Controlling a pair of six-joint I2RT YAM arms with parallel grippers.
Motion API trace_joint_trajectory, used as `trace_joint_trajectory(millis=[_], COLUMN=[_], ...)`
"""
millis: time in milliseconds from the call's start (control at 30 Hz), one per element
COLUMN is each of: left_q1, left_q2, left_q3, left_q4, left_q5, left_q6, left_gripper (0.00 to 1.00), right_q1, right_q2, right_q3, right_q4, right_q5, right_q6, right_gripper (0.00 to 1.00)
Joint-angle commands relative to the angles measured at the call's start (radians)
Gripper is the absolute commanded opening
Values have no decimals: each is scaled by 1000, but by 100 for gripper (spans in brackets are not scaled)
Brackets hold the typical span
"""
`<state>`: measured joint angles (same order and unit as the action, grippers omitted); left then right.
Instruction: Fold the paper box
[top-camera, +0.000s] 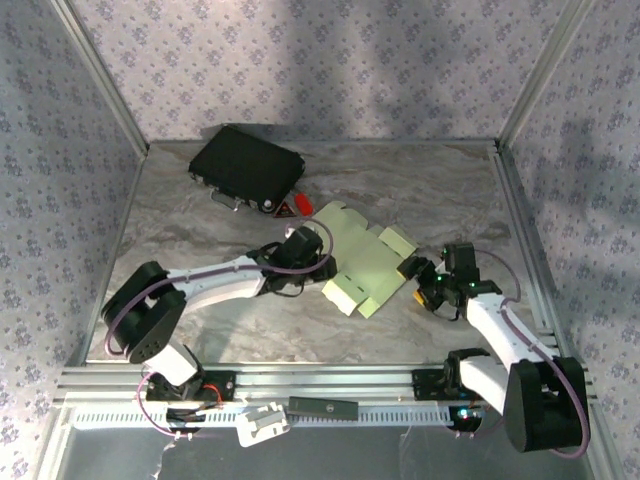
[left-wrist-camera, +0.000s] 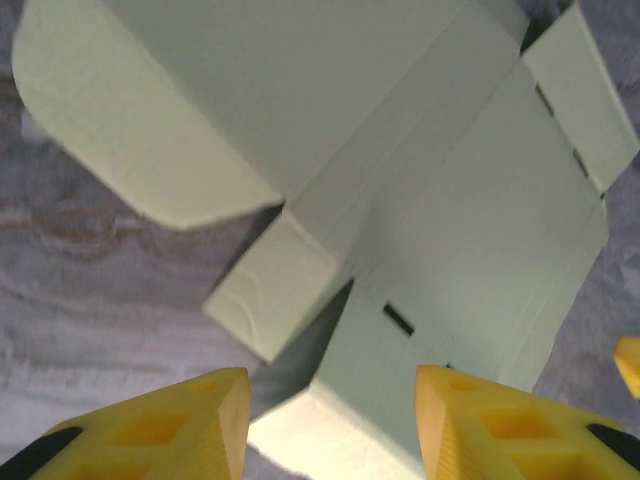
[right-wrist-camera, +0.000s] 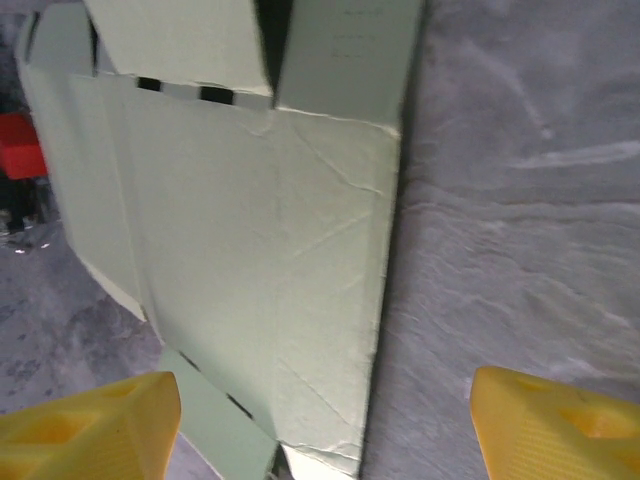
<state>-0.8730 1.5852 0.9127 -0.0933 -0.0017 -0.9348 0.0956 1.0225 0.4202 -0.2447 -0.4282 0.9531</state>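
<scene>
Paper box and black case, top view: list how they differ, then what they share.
Colour: the paper box is pale green, the black case dark. Form: the paper box is a thin die-cut sheet, mostly spread out with flaps; the black case is a closed, thicker block. Place: the paper box lies mid-table, the black case towards the far left. Both rest on the marbled table.

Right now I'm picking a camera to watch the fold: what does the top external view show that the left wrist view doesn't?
Top external: the black case, a red item beside it, the patterned walls. Left wrist: a dark slot in a panel, close up. Both: the paper box, spread open on the table, and the left gripper.
</scene>
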Motion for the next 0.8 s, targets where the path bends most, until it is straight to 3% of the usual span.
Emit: trace_joint_trajectory(millis=[0,267,767], left_q1=[52,148,122], left_q2=[38,171,305], left_q3=[54,159,142], left_q4=[-7,-25,67], left_q5=[38,76,103], left_q6=[47,106,65], left_gripper=[46,40,33], right_q1=[-5,-11,-5], right_q2=[26,115,264], right_q3=[-12,-44,-44], right_q4=[103,194,410], right_q5=[-48,-61,-151], right_q6=[6,0,18], right_gripper=[77,75,74])
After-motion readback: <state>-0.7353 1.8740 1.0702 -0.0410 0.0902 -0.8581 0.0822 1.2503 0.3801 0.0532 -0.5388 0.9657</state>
